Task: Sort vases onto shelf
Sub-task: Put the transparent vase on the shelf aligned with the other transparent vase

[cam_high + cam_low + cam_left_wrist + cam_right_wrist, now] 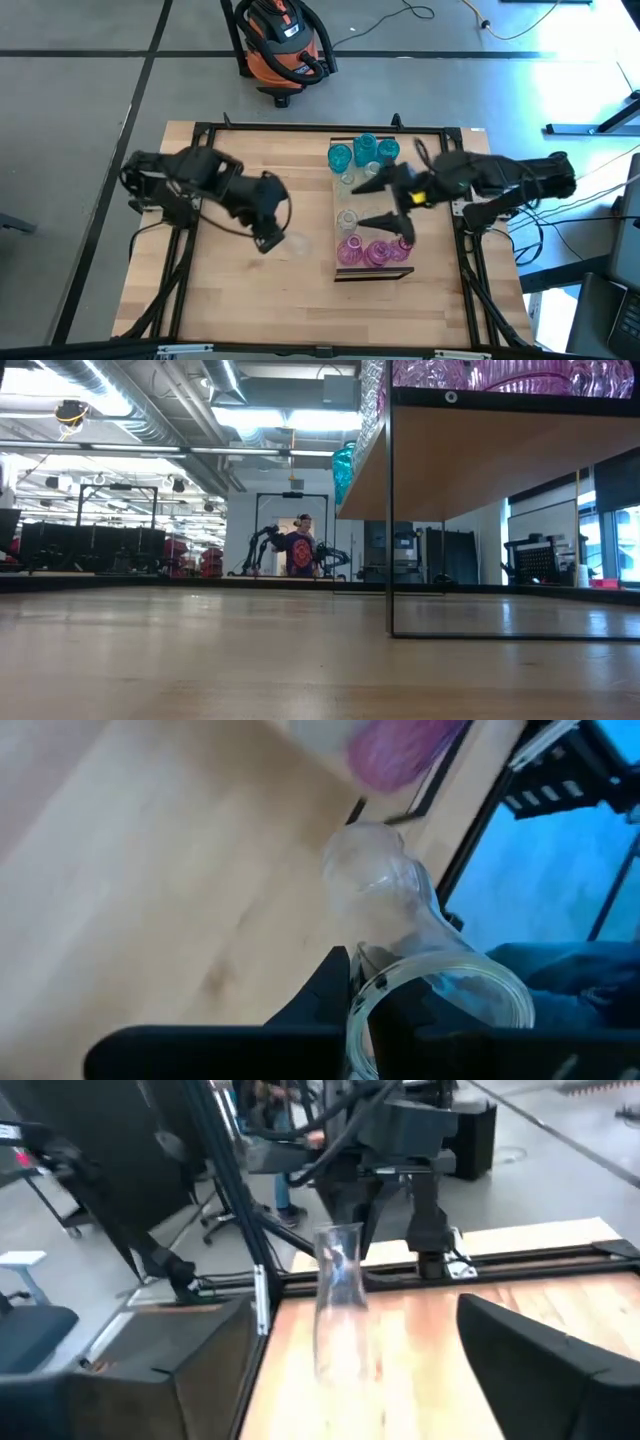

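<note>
a pale, fine-grained wooden tabletop (230,290) framed in black tubing is seen from above. on its right half lies the shelf (346,195), a long narrow board of light wood with a dark edge at its near short end. on the shelf the vases are grouped by colour: rounded, ribbed teal-blue vases (362,152) stand at the far end, small clear vases (347,219) in the middle, and pink-magenta vases (367,252) at the near end. in the low view the shelf is shown from its underside on thin black legs, with ribbed pink glass along its top edge.

the left gripper (271,240) is placed over the bare tabletop, left of the shelf, and is closed on a clear vase (400,910). in the left wrist view this vase is seen hanging at a slant, its wide round rim pinched between the dark fingers and its smooth, see-through body pointing away toward the near end of the shelf.

the right gripper (390,198) is held above the middle of the shelf with its fingers spread wide; nothing is seen between them. in the right wrist view a tall, smooth clear vase (338,1302) with a flared mouth is seen hanging from the left gripper above the light wood.

on the floor beyond the tabletop an orange-and-black vacuum (280,45) is visible.
</note>
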### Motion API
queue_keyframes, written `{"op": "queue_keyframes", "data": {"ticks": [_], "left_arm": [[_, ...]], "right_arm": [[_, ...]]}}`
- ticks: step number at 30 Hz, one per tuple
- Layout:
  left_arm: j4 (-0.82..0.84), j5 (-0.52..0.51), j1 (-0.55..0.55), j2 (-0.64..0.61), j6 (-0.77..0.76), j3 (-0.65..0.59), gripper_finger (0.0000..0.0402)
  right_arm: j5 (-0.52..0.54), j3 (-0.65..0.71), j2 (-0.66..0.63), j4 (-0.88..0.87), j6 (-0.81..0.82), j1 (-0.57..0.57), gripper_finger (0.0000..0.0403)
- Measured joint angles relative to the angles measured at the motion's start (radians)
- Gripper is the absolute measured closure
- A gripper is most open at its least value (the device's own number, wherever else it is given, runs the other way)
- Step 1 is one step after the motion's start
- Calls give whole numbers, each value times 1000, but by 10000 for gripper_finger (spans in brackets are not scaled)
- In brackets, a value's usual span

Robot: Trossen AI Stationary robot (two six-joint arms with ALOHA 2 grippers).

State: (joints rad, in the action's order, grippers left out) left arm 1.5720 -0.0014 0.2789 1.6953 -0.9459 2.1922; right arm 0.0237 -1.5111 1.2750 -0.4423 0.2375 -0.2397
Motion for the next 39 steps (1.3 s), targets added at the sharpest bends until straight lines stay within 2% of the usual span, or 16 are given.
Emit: {"op": "queue_keyframes", "data": {"ticks": [5, 11, 14, 20, 34, 36, 39], "left_arm": [[-1, 1, -80, 70, 161, 130, 391], [4, -18, -108, 81, 221, 163, 392], [0, -29, -102, 75, 231, 163, 392], [0, -45, -91, 70, 234, 163, 392], [-1, -46, -81, 70, 240, 164, 392], [-1, -46, -81, 70, 240, 164, 392], [-1, -46, -81, 70, 240, 164, 392]], "right_arm": [[-80, -206, 160, -121, 2, 75, 29], [-213, -365, 302, -182, 0, 134, 5], [-269, -401, 357, -191, -2, 145, 10], [-313, -428, 436, -184, -7, 142, 19], [-313, -428, 544, -81, 23, 142, 23], [-313, -428, 555, -83, 44, 142, 38], [-305, -428, 562, -88, 69, 142, 94]]}}
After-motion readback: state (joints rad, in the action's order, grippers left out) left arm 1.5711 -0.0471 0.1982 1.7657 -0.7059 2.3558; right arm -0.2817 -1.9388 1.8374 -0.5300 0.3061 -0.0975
